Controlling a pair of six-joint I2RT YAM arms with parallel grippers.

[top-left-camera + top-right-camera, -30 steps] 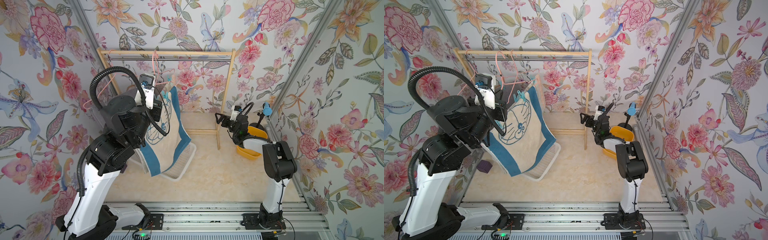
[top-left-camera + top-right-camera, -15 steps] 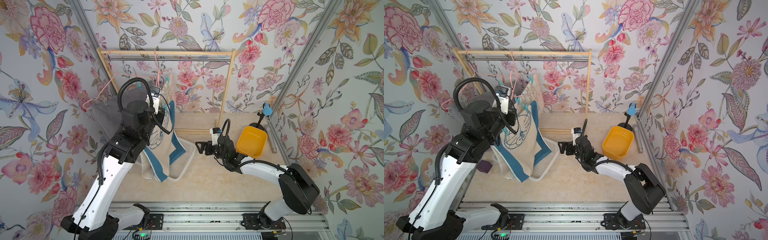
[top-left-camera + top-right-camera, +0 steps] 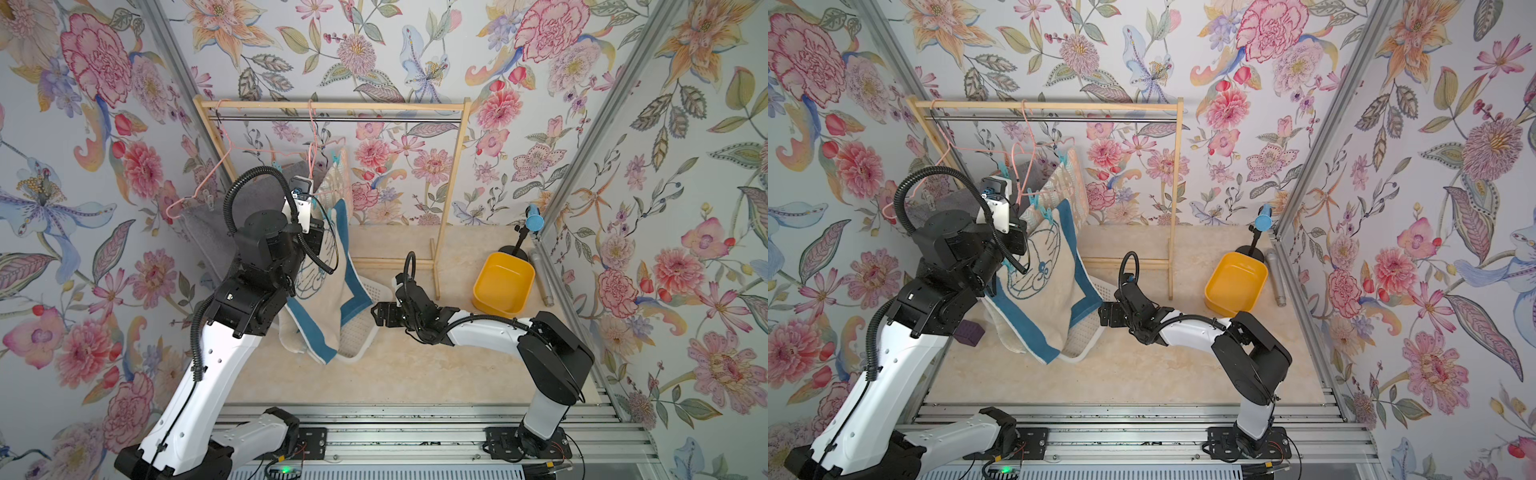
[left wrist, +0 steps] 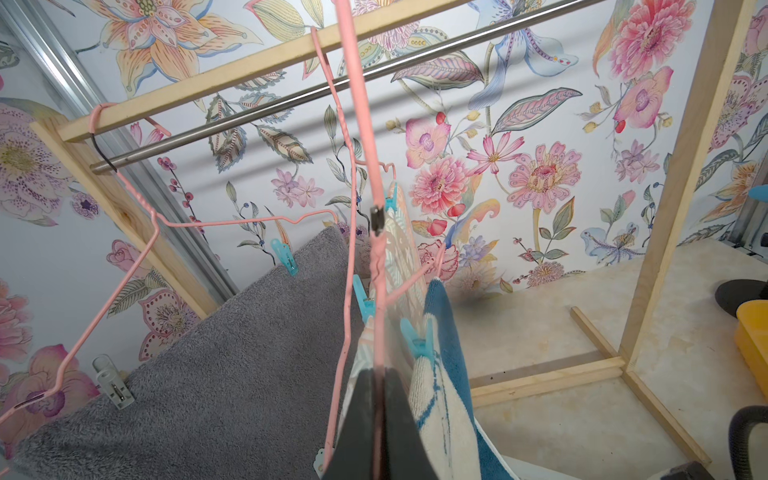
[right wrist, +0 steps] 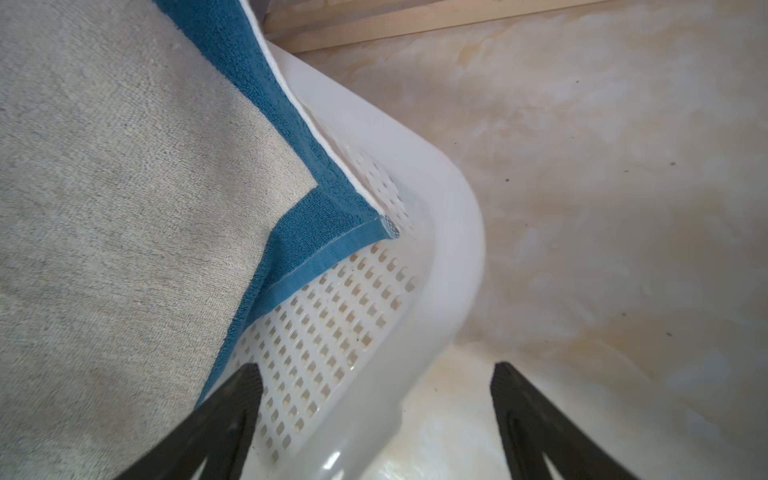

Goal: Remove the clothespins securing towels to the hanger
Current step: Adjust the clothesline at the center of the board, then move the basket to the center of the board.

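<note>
My left gripper [image 4: 380,374] is shut on the pink wire hanger [image 4: 365,137] that carries the blue-and-white towel [image 4: 440,374] [image 3: 328,299]. A teal clothespin [image 4: 415,338] clips that towel to the wire just past the jaws. Other teal clothespins [image 4: 361,297] [image 4: 284,257] hold the striped towel [image 4: 399,249] and the grey towel [image 4: 208,374], and a pale clothespin [image 4: 112,382] grips the grey towel's far corner. My right gripper [image 5: 376,365] [image 3: 376,313] is open and empty, low beside the white basket [image 5: 436,249], near the blue-and-white towel's hanging corner [image 5: 332,232].
The wooden rack [image 3: 332,106] with its metal rail stands at the back. A yellow bin [image 3: 503,291] and a blue-topped stand [image 3: 534,218] sit at the right. A purple block [image 3: 969,332] lies on the floor behind my left arm.
My right arm swung from the yellow bin leftward and down to the basket's rim, its jaws narrowing a little. My left arm shifted while still holding the hanger, and the blue-and-white towel swung.
</note>
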